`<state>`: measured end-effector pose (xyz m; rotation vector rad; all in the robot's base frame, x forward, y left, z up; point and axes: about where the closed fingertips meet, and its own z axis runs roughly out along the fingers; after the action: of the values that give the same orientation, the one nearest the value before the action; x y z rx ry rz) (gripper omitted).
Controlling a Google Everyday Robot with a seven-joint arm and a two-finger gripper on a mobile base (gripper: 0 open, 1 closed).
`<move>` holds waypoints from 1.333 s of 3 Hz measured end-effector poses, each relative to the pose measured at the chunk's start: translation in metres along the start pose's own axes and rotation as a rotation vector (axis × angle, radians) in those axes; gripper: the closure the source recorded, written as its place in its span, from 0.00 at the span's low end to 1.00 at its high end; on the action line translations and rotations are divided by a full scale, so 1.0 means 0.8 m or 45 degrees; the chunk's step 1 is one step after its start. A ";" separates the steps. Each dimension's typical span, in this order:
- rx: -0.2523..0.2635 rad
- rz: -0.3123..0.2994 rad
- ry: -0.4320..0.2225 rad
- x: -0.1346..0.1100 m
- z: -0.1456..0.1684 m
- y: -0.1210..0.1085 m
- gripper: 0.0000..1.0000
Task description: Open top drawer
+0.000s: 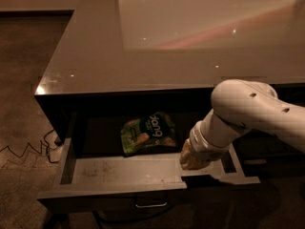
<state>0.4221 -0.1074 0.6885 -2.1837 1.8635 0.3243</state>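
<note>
The top drawer point(119, 170) stands pulled well out from under the glossy bench point(95, 56), its scuffed grey floor exposed and its small metal handle point(151, 204) at the middle of the front. A green and black snack bag point(147, 133) lies at the back of the drawer. The white arm point(248, 111) reaches down from the right, and the hand point(193, 158) sits inside the drawer's right part, just right of the bag; whether it is clenched or released cannot be told. A cable point(24, 151) zigzags across the carpet at left.
</note>
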 end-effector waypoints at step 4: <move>-0.137 0.205 0.048 0.069 0.059 -0.034 1.00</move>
<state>0.4575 -0.1395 0.6272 -2.1244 2.0941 0.4262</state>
